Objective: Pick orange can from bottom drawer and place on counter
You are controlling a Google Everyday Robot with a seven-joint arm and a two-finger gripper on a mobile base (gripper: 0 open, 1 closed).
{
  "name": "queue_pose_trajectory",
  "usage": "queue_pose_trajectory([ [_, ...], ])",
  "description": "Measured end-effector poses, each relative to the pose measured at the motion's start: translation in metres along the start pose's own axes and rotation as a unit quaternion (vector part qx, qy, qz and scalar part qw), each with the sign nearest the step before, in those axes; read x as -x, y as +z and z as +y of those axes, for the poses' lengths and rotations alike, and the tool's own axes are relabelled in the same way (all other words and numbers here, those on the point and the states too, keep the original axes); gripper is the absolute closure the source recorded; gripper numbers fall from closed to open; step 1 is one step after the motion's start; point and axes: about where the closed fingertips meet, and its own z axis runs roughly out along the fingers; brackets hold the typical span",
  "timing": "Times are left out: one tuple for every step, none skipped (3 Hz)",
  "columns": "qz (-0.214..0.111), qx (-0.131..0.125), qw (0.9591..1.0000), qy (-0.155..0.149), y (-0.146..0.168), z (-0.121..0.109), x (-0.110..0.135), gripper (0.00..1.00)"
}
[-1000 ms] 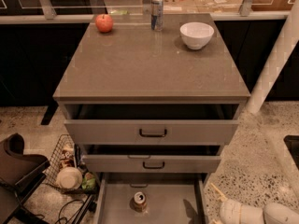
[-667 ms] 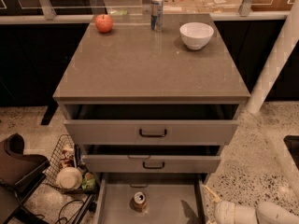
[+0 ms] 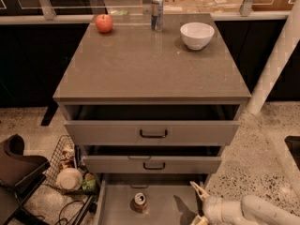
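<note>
The small orange-brown drink can (image 3: 139, 202) stands upright, silver top up, on the flat grey floor of the open bottom drawer (image 3: 161, 197), directly left of the white two-finger gripper (image 3: 199, 204), which hangs at the drawer's right edge, jaws apparently spread and empty.

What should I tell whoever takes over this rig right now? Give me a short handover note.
Claw: low at the right side of the bottom drawer, apart from the can.
Orange can: upright on the drawer floor, near the middle.
Counter: apple, slim can and white bowl stand at its back.
Done: bottom drawer is open.
Left: grasp the orange can, lift it out, set it on the counter.
</note>
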Motion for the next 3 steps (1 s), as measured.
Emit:
queue_pose_trajectory([
  [-0.026,0.02,0.9994,-0.003,0.042,-0.003,-0.016,0.0],
  [-0.043,0.033,0.9985,-0.007,0.068,-0.007,-0.022,0.0],
  [-0.05,0.039,0.9979,-0.01,0.089,-0.007,-0.026,0.0],
])
